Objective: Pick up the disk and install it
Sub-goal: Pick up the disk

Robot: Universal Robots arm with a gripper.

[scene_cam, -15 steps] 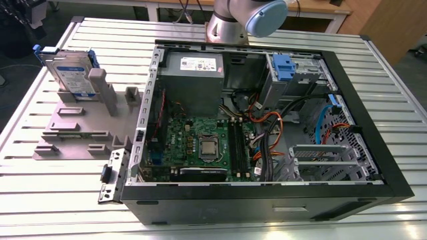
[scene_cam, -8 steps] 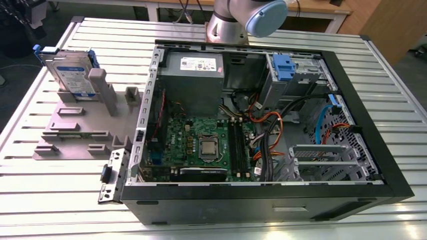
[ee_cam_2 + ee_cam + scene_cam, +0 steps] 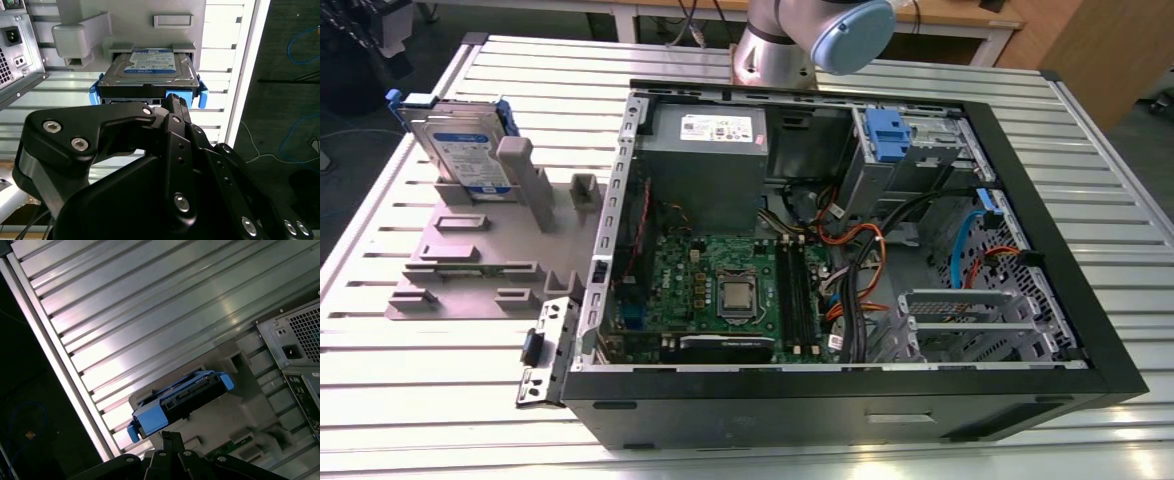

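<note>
- The gripper of a robot arm hangs above the disk in the second wrist view, jaws drawn together and holding nothing
- The disk stands on end in a grey fixture on the slatted metal surface, at about 10 o'clock from the open computer case in the exterior view
- In both wrist views the disk lies straight ahead of the gripper and apart from it; its long axis runs along the gripper's line of approach, so the blue-framed end faces the gripper and the labelled face recedes from it
- A grey post of the fixture rises just beside the disk, at its 3 o'clock in the exterior view, and looks the likeliest thing to crowd a grasp
- Inside the case, the grey power supply sits at 12 o'clock above the motherboard, and a blue tab marks the drive bay at about 1 o'clock, well apart from the disk
</note>
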